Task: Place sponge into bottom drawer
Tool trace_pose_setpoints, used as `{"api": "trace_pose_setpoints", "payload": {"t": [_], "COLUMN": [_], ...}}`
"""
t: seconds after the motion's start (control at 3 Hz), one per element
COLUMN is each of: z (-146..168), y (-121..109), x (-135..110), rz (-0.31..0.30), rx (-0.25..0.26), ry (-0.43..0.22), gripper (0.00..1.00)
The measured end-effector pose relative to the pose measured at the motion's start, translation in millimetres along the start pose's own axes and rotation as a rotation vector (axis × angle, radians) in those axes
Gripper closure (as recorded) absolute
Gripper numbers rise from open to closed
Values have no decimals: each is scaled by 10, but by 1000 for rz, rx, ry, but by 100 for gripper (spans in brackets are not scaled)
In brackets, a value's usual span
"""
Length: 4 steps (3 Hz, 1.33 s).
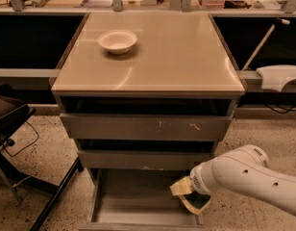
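My gripper (187,198) hangs over the right side of the open bottom drawer (133,203), the lowest grey tray pulled out near the floor. Its pale yellow fingers (179,187) are shut on the sponge (199,201), of which only a dark patch shows between them. The white arm (244,174) reaches in from the lower right. The sponge is above the drawer's right inner edge, close to the drawer floor.
A round white bowl (117,41) stands on the cabinet top (186,57) at the back left. Two upper grey drawers (145,127) are slightly open. A dark chair frame (23,143) stands at the left. A white object (280,75) lies on the right ledge.
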State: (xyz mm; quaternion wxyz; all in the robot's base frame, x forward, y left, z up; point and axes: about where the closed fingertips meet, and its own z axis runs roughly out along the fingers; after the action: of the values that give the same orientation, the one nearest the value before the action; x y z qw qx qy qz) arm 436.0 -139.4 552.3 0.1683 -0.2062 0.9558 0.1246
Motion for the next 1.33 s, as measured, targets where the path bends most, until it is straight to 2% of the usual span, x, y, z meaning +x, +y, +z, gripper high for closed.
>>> {"api": "trace_pose_setpoints", "payload": {"t": [0.33,0.67,1.0,1.33], "z": [356,1054,1799,2035], "y": [64,136,282,401], "x": [-10,-187,-127,76], "rz": [6,43,120,151], "rx": [-73,-173,-264,-304], "ry": [-44,-134,-137,-105], "gripper": [100,100,100,100]}}
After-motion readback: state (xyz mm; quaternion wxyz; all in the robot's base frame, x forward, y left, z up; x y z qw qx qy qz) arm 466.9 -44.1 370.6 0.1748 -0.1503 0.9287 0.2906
